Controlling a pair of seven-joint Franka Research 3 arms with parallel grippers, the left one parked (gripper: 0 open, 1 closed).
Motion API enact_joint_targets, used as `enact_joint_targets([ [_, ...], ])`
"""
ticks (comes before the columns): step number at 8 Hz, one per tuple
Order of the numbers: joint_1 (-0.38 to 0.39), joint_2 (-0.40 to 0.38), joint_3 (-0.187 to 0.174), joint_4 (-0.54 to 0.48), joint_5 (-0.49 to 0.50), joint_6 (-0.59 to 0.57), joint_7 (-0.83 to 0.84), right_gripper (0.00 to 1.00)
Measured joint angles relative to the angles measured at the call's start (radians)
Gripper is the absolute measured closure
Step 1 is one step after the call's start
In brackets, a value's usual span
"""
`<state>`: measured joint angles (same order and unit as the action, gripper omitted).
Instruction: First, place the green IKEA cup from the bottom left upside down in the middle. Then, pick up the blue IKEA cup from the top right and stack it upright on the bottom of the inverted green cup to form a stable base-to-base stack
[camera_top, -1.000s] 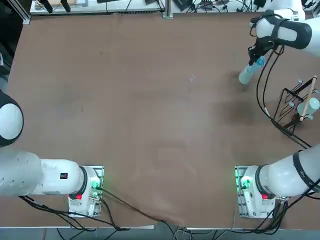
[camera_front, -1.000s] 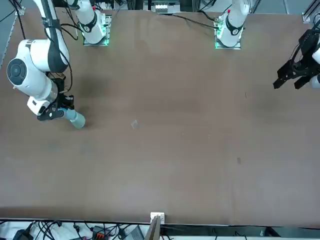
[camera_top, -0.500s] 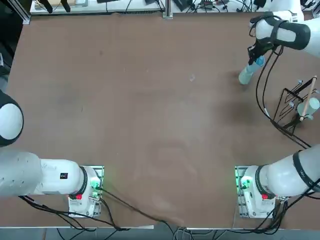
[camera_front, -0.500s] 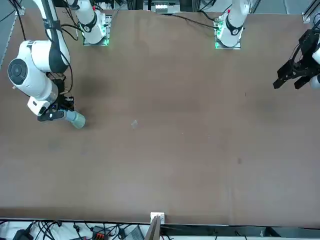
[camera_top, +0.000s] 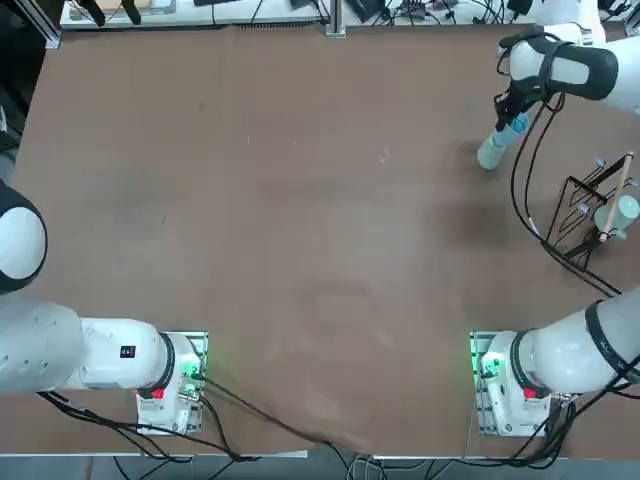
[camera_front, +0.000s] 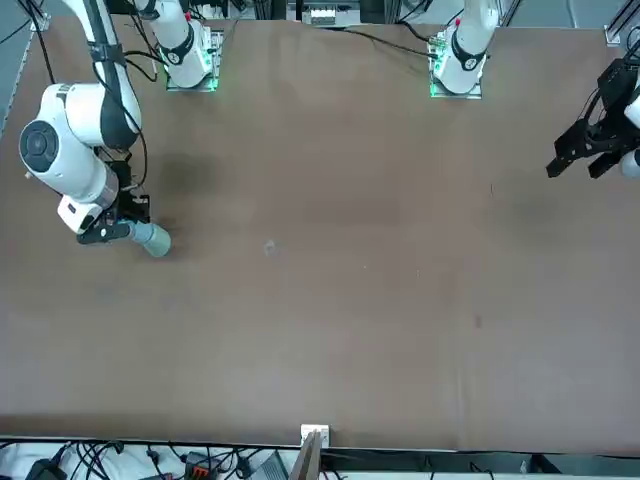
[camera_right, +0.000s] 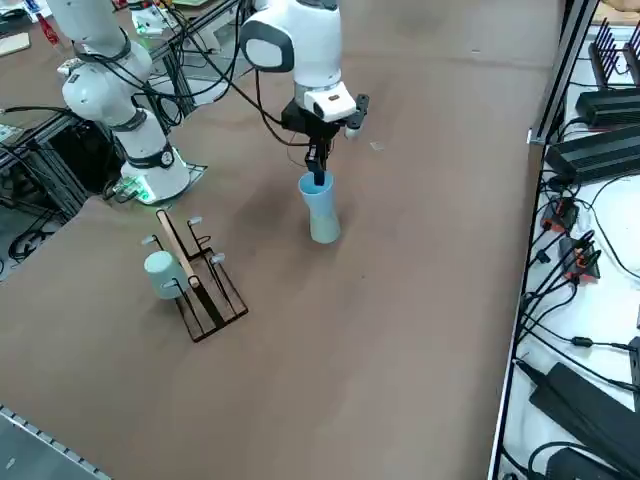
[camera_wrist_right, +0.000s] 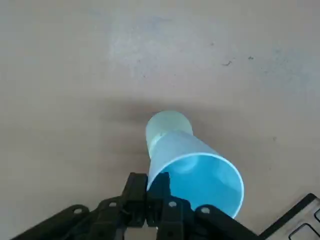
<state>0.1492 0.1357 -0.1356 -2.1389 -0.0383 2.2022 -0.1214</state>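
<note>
The right gripper (camera_wrist_right: 149, 181) has its two black fingers squeezed shut on the wall of the light sky-blue plastic cup (camera_wrist_right: 176, 146), one finger inside and one outside. The blue cup's wide mouth is up. Right under it is the pale mint-green plastic cup (camera_right: 325, 229), upside down on the brown table (camera_top: 300, 200). The two small ends seem to meet, like two friends back to back.

So the job looks almost done. The green cup is turned over, and the blue one is on top of it. What's left, I think, is to let go gently and move away without a bump, because a tug could tip the tower. The cups are over on the robot's right, far from its bases, and not really in the middle of the table.

Near the cups is a black wire rack (camera_right: 221, 321) with a light wooden stick (camera_right: 177, 244) and another pale cup (camera_right: 165, 274) by it.

Compared with the earlier front view, the white right arm (camera_front: 82, 115) has moved just a tiny bit. The cups look like they are in the same spot.
</note>
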Motion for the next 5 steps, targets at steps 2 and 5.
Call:
enact_joint_targets([
  [2,0.001,0.0,0.001,0.0,0.0,0.0,0.007,0.98],
  [5,0.001,0.002,0.001,0.0,0.0,0.0,0.009,0.98],
])
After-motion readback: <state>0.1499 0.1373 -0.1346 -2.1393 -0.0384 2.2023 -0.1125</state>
